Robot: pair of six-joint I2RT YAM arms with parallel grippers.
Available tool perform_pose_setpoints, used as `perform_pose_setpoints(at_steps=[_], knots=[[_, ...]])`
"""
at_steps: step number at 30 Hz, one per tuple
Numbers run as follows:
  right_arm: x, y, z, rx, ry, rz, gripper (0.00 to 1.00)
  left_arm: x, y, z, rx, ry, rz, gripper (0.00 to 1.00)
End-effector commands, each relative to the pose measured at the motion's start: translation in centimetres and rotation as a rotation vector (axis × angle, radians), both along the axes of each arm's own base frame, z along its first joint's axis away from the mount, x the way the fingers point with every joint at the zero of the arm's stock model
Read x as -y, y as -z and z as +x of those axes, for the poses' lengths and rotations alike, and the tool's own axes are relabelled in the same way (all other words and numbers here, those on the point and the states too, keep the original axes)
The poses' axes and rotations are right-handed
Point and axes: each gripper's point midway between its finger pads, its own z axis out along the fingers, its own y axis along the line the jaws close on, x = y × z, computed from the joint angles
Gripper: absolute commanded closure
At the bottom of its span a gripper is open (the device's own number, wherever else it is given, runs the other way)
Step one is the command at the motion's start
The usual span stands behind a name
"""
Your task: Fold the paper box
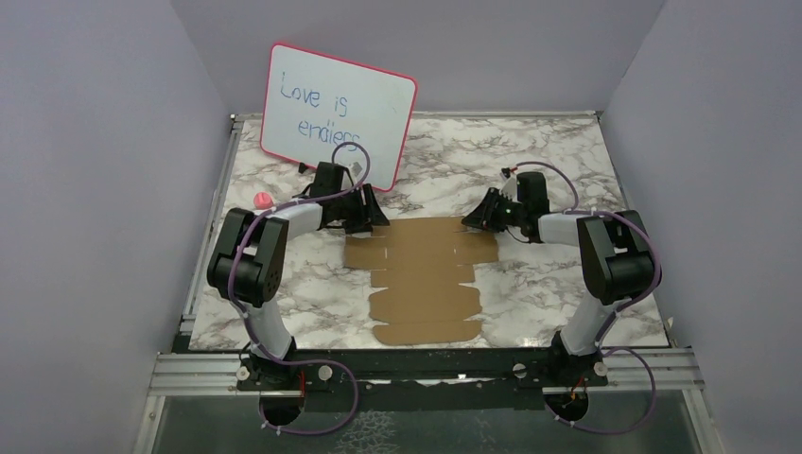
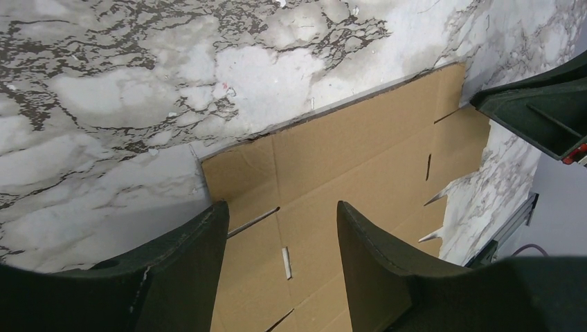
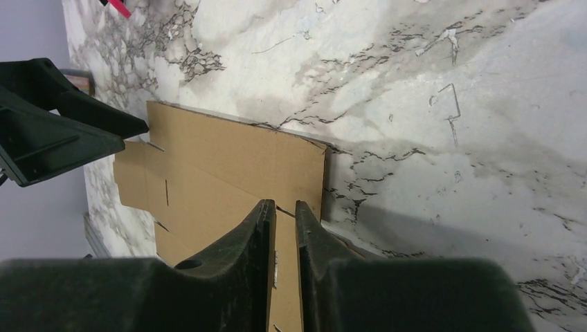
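Note:
The paper box (image 1: 426,279) is a flat brown die-cut cardboard sheet with flaps and slits, lying in the middle of the marble table. My left gripper (image 1: 374,216) is open and empty, low over the sheet's far left corner (image 2: 242,173), with its fingers (image 2: 187,256) spread over the cardboard. My right gripper (image 1: 471,220) is at the sheet's far right corner (image 3: 304,166). Its fingers (image 3: 256,235) stand almost together with only a thin gap, and nothing is held between them. Each wrist view shows the other gripper across the sheet.
A pink-framed whiteboard (image 1: 336,113) with blue writing leans at the back left, just behind the left arm. A small pink ball (image 1: 262,200) lies by the table's left edge. Purple walls close in the left, right and back sides.

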Motion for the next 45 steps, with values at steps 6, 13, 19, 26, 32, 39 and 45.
perform_pose_setpoints(at_steps=[6, 13, 19, 26, 32, 39, 45], knots=[[0.6, -1.1, 1.3, 0.041, 0.005, -0.056, 0.7, 0.9, -0.2, 0.0, 0.013, 0.018, -0.013, 0.4], [0.9, -0.2, 1.6, 0.024, 0.018, -0.088, 0.56, 0.4, -0.4, -0.1, 0.024, 0.006, 0.012, 0.4], [0.2, 0.7, 1.6, -0.005, 0.004, -0.089, 0.52, 0.4, 0.4, -0.4, 0.006, 0.011, 0.024, 0.4], [-0.3, 1.8, 1.4, -0.035, -0.012, -0.102, 0.49, 0.4, 1.2, -0.7, -0.01, 0.014, 0.035, 0.4], [-1.7, 1.4, 0.9, -0.042, -0.068, -0.06, 0.49, 0.5, 1.6, -0.8, -0.016, 0.016, 0.035, 0.4], [-2.6, -1.6, 0.9, 0.013, -0.1, -0.018, 0.51, 0.8, 2.2, -1.2, -0.027, 0.019, 0.033, 0.4], [-3.3, -2.4, 0.7, 0.027, -0.131, -0.029, 0.53, 0.9, 2.3, -1.1, -0.028, 0.018, 0.031, 0.4]])
